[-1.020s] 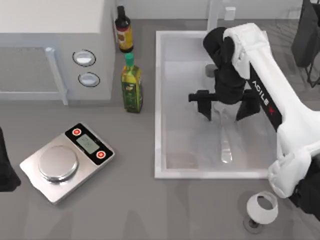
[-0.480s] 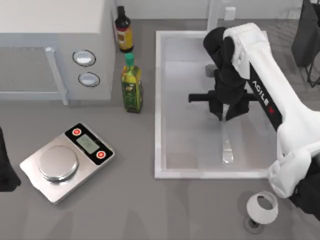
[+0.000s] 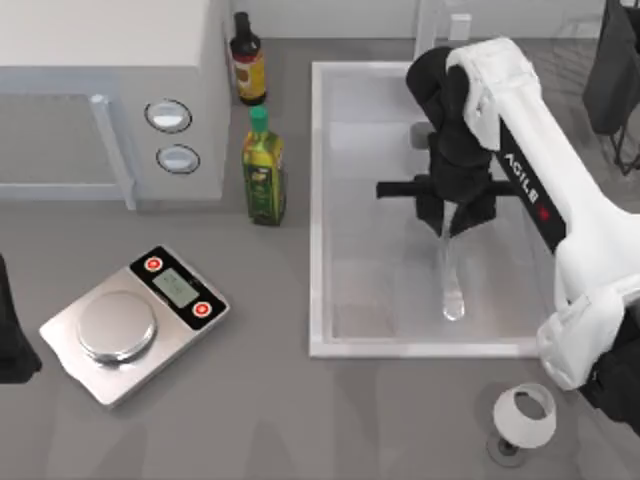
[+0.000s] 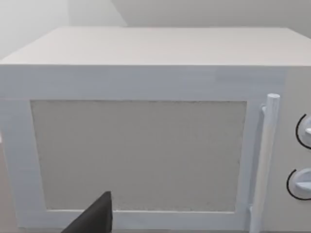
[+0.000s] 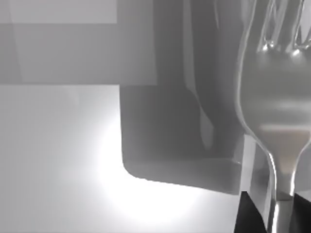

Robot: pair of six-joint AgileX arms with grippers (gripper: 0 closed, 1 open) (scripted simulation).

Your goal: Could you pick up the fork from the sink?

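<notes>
- While the left arm sits parked at the table's left edge, far to the left of the sink (image 3: pixel 318 210), the right gripper (image 3: pixel 455 222) hangs over the sink's basin, a little right of its middle.
- The right gripper's two dark fingers (image 3: pixel 432 212) are drawn in close around the upper end of the fork (image 3: pixel 452 270), so the tool is nearly shut with the fork pinched between them.
- The fork lies within the sink's outline, its long handle running from the gripper toward the sink's near rim and ending in a rounded tip just short of that rim (whether the tip touches the basin floor I cannot tell).
- In the right wrist view the fork (image 5: pixel 274 92) fills the side of the picture, tines and neck shiny, with a dark finger (image 5: pixel 250 216) beside its neck and the sink's pale floor and wall behind.
- A white faucet (image 3: pixel 428 30) stands at the sink's far rim.
- To the left of the sink stand a green-capped oil bottle (image 3: pixel 264 170) and a dark bottle (image 3: pixel 248 62), both upright and near its left rim.
- Farther left of the sink are a microwave (image 3: pixel 105 95) and a kitchen scale (image 3: pixel 135 325).
- A white glass (image 3: pixel 524 418) stands just outside the sink's near right corner.
- The left wrist view faces the microwave (image 4: pixel 146 136) door, a dark finger (image 4: pixel 95 221) of the left gripper at the edge; how far it is open I cannot tell.
</notes>
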